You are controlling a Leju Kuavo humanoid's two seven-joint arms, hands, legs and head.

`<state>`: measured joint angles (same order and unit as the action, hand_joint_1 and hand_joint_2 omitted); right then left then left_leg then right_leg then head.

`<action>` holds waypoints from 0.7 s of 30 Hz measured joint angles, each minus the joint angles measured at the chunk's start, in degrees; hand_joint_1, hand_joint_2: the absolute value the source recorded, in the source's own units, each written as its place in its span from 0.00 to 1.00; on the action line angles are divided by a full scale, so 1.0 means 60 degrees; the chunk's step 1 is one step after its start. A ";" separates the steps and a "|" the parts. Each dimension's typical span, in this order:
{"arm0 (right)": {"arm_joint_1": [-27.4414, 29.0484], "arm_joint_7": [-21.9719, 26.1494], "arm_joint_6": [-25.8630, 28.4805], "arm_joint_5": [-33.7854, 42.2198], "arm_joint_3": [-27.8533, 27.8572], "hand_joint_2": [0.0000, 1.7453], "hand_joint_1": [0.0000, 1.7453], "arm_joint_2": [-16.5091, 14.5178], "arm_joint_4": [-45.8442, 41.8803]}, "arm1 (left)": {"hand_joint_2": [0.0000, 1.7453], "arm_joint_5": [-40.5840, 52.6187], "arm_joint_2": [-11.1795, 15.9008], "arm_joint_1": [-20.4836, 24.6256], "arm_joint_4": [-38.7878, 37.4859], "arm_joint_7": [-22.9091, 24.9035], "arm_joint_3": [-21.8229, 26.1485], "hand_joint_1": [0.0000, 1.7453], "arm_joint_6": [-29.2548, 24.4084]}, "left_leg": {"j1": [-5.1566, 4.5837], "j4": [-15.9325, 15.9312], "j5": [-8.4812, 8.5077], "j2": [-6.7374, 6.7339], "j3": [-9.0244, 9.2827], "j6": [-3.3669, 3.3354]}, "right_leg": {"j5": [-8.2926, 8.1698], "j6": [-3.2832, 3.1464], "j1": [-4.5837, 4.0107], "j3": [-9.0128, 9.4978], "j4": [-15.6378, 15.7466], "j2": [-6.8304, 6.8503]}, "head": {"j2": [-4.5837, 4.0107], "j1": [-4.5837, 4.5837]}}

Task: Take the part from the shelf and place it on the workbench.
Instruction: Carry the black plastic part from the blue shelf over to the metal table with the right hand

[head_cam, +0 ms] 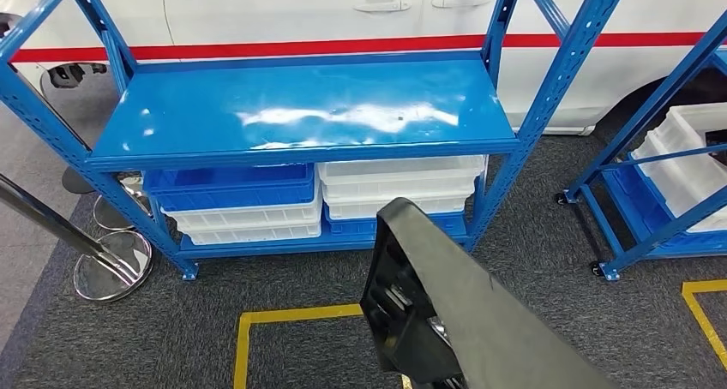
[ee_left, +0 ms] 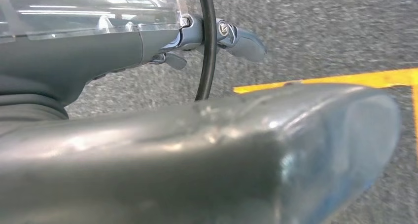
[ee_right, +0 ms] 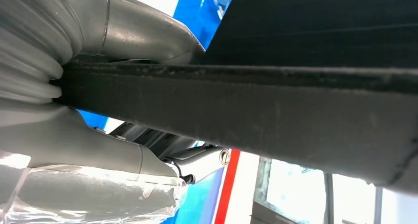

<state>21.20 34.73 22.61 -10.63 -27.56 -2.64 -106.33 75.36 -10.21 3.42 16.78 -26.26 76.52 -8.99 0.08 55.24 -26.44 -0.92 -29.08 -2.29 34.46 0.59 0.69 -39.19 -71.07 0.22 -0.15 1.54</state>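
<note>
The part (head_cam: 446,312) is a long black panel with a ribbed underside, and it rises slanted from the bottom edge of the head view, in front of the blue rack (head_cam: 300,106). My right hand (ee_right: 84,135) grips the part (ee_right: 296,110), its thumb (ee_right: 143,31) on one face and its darker fingers (ee_right: 197,162) on the other. My left hand (ee_left: 123,41) hangs over the grey carpet and holds nothing, with its thick thumb (ee_left: 246,150) apart from the finger (ee_left: 241,41).
The rack's top board (head_cam: 171,123) is bare. Blue and white bins (head_cam: 249,205) are stacked on its lower shelf. A white car (head_cam: 283,12) stands behind it. A second rack (head_cam: 669,192) with white bins is at the right. Yellow tape (head_cam: 283,316) marks the carpet, and chrome stool bases (head_cam: 111,265) stand at the left.
</note>
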 joint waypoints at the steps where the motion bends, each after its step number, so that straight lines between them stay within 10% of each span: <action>1: 0.0003 -0.0003 0.0005 -0.0001 0.0004 1.00 1.00 0.0000 0.0000 | 0.00 0.0014 0.0000 0.0000 0.0011 0.0003 0.0005 0.00 0.0005 | -0.0004 0.0049 0.0112 -0.0006 -0.0188 0.0010 | 0.0007 0.0015 0.0009 0.0021 -0.0393 0.0001 | 0.0000 0.0000; 4: 0.0008 -0.0006 0.0011 -0.0001 0.0008 1.00 1.00 -0.0002 -0.0003 | 0.00 0.0031 -0.0002 0.0001 0.0027 0.0011 0.0026 0.00 0.0025 | 0.0002 0.0294 0.0387 -0.0008 -0.0755 0.0089 | -0.0760 0.0015 0.0023 0.0889 0.0116 0.0002 | 0.0000 0.0002; 8: 0.0014 -0.0020 0.0041 0.0017 0.0020 1.00 1.00 -0.0004 -0.0056 | 0.00 0.0037 -0.0005 -0.0002 0.0029 0.0020 0.0049 0.00 0.0055 | -0.0020 0.0581 0.0641 0.0022 -0.1126 0.0294 | -0.0316 -0.0153 -0.0052 0.2352 0.2244 -0.0017 | 0.0000 0.0005; 11: 0.0028 -0.0031 -0.0141 0.0303 0.0043 1.00 1.00 -0.0005 -0.0069 | 0.00 0.0044 -0.0002 -0.0021 0.0047 0.0036 0.0074 0.00 0.0087 | 0.0030 0.0677 0.0621 0.0039 -0.1245 0.0466 | -0.0543 -0.0380 -0.0055 0.2133 0.2304 -0.0023 | 0.0000 0.0004; 15: 0.0059 0.0105 -0.0637 0.0863 0.0076 1.00 1.00 -0.0007 -0.0076 | 0.00 0.0045 -0.0014 -0.0052 0.0059 -0.0021 0.0080 0.00 0.0161 | 0.0086 0.2489 -0.0995 0.0063 -0.1733 0.0630 | -0.1004 -0.0539 -0.0052 0.1549 0.2318 -0.0153 | 0.0000 0.0005; 17: 0.0090 0.0174 -0.0768 0.1009 0.0105 1.00 1.00 -0.0007 -0.0074 | 0.00 0.0042 -0.0014 -0.0043 0.0060 -0.0032 0.0082 0.00 0.0187 | 0.0088 0.3208 -0.0960 0.0072 -0.1706 0.0620 | -0.1218 -0.0528 -0.0084 0.1264 0.2289 -0.0261 | 0.0000 0.0005; 21: 0.0129 0.0232 -0.0860 0.1144 0.0167 1.00 1.00 -0.0018 -0.0073 | 0.00 0.0021 0.0009 -0.0049 0.0096 -0.0051 0.0089 0.00 0.0248 | 0.0026 0.1131 -0.0314 0.0660 -0.0006 0.0263 | -0.1577 -0.0455 -0.0132 0.0865 0.2245 -0.0591 | 0.0000 0.0005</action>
<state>21.98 36.12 17.45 -3.77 -26.56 -2.75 -106.77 75.48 -10.15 3.13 17.35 -26.56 77.06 -7.50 0.23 62.03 -28.33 3.03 -29.11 -0.71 25.00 -2.15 -0.10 -34.00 -57.60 -3.33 -0.15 1.56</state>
